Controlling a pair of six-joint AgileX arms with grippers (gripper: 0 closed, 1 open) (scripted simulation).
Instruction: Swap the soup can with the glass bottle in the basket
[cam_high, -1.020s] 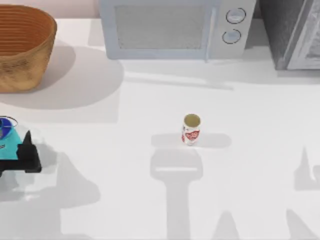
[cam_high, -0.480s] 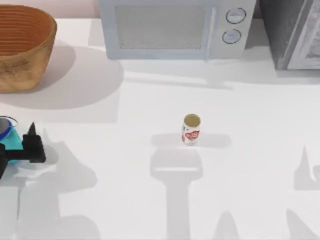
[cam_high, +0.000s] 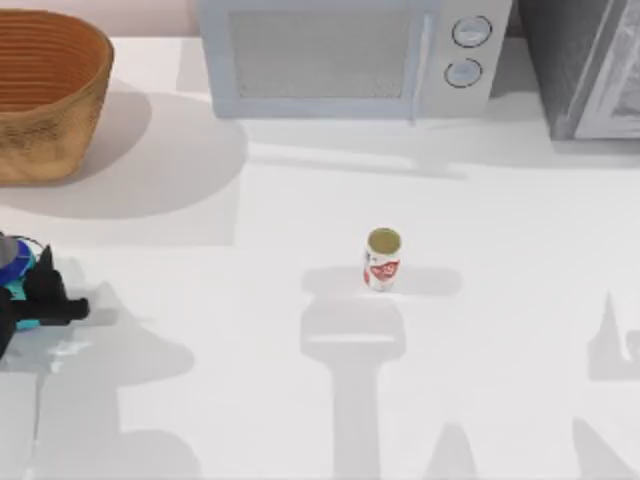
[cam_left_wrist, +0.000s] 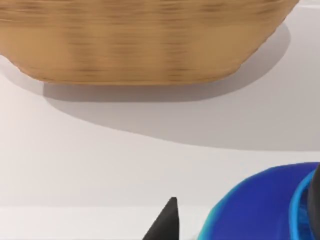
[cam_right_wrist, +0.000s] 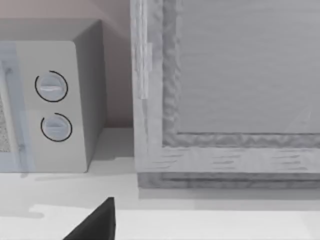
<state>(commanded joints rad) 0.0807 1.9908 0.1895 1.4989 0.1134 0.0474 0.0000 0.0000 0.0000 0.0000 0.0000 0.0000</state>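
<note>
On table, one soup can (cam_high: 382, 258), one basket (cam_high: 45, 95), one glass bottle (cam_high: 14, 262).

You had bright, even light; soft shadows fell beside the basket (cam_high: 45, 95) and soup can (cam_high: 382, 259).

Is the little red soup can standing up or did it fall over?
Standing up. From above, the soup can shows its round gold top, with the red-and-white label below it, alone on the white table.
</note>
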